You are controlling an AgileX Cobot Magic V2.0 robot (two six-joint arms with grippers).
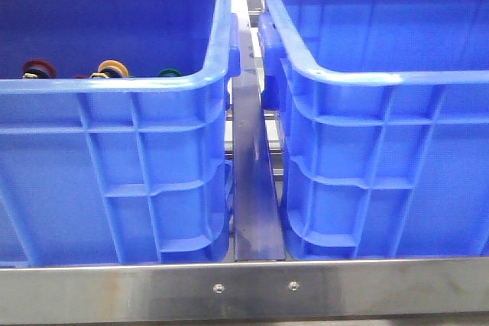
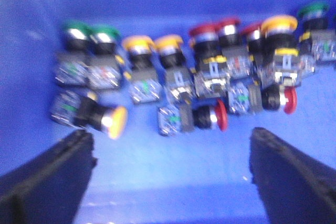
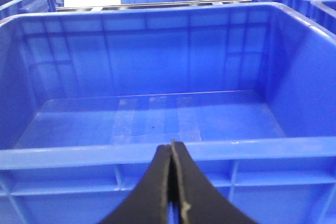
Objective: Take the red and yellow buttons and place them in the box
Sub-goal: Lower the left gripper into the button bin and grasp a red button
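Blue plastic filled my front view: two matching crates stood side by side on a steel-edged shelf (image 1: 244, 284), parted by a metal strip (image 1: 256, 188). Over the near rim of the left crate (image 1: 114, 158) I saw only the caps of a red button (image 1: 38, 69), a yellow button (image 1: 112, 68) and a green button (image 1: 170, 73). The box (image 1: 382, 150) on the right showed me no contents from there, and neither arm was in that view.

On my left wrist view, the left gripper (image 2: 170, 174) hung wide open above the crate floor, gripping nothing. Beyond its fingers lay a blurred row of green, yellow and red-capped buttons, with a toppled yellow one (image 2: 92, 115) and two toppled red ones (image 2: 194, 117) (image 2: 273, 98) nearest.

On my right wrist view, the right gripper (image 3: 172, 182) was pressed closed on nothing, just outside the near wall of the box (image 3: 157, 153), whose floor I saw bare.
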